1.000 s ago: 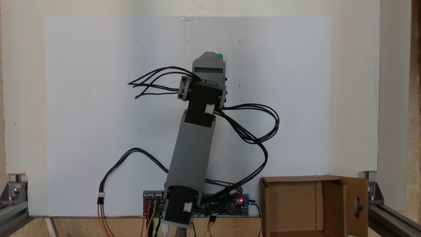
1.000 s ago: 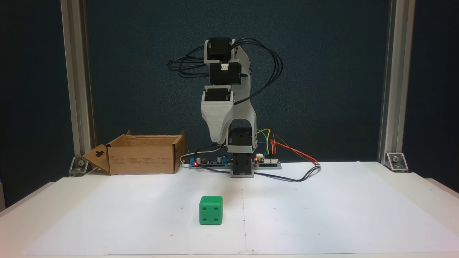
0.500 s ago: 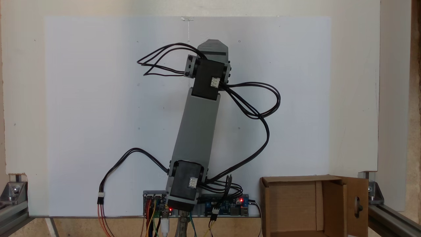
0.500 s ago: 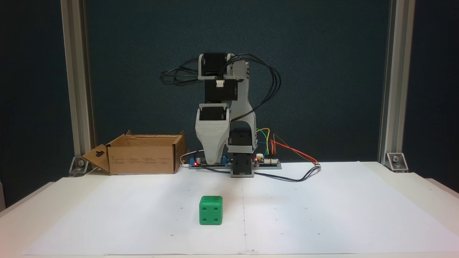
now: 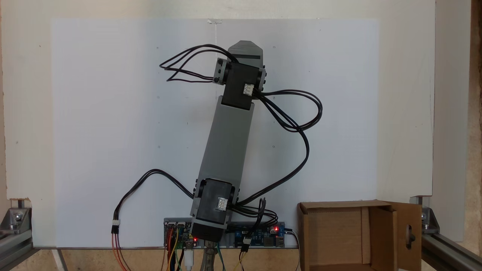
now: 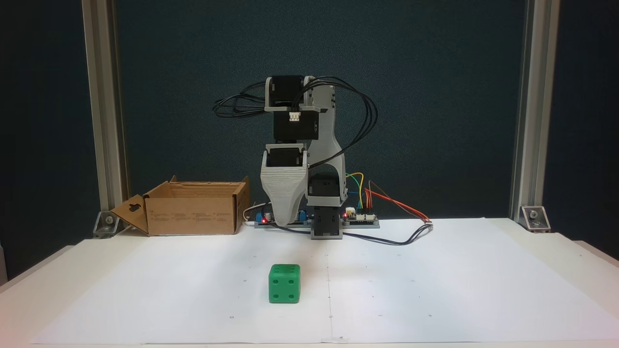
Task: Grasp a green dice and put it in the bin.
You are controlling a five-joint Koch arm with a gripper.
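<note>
The green dice [image 6: 284,290] sits on the white paper near the table's front, its face with several pips turned to this fixed view. My gripper [image 6: 283,221] hangs tip down as one grey wedge, above the dice and apart from it. Its jaws lie one behind the other, so I cannot tell whether it is open or shut. From above, the gripper [image 5: 244,49] covers the spot where the dice lies, so the dice is hidden there. The bin, a brown cardboard box [image 6: 193,212], stands open beside the arm's base, with nothing visible inside the bin [image 5: 337,235] from above.
Controller boards with coloured wires [image 6: 360,217] lie by the arm's base. Black cables [image 5: 297,124] loop out to the side of the arm. Aluminium posts [image 6: 104,111] stand at the table's back corners. White paper [image 6: 435,280] covers the table.
The arm has stretched forward and lowered, bringing the gripper down over the dice. From above, the green corner that showed a second ago is now covered. The dice has not moved.
</note>
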